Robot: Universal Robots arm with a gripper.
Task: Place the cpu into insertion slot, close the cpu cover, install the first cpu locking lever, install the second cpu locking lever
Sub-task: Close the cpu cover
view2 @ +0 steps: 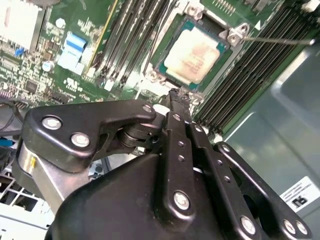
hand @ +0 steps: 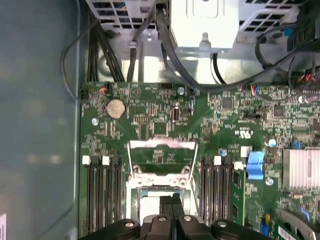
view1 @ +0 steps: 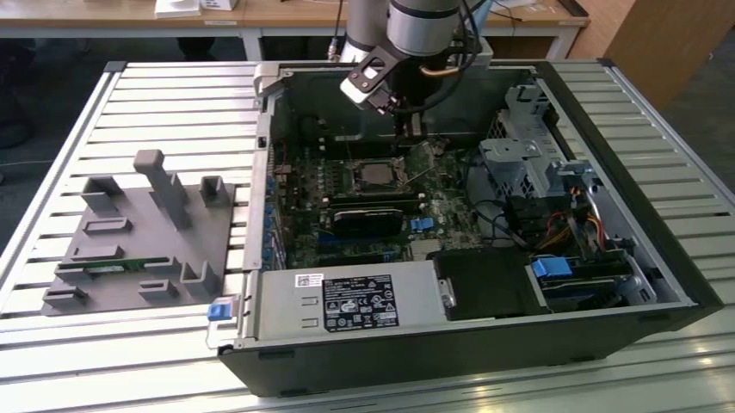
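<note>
Starting from the exterior view's left, pass the grey fixture, reach the cpu lying in the insertion slot with the cpu cover swung open, then meet the gripper hovering close beside, fingers pressed together.

Silver cpu sits flat in insertion slot; cpu cover open.

Silver-grey arm with black jointed fingers (silver screws at every pivot).
</note>
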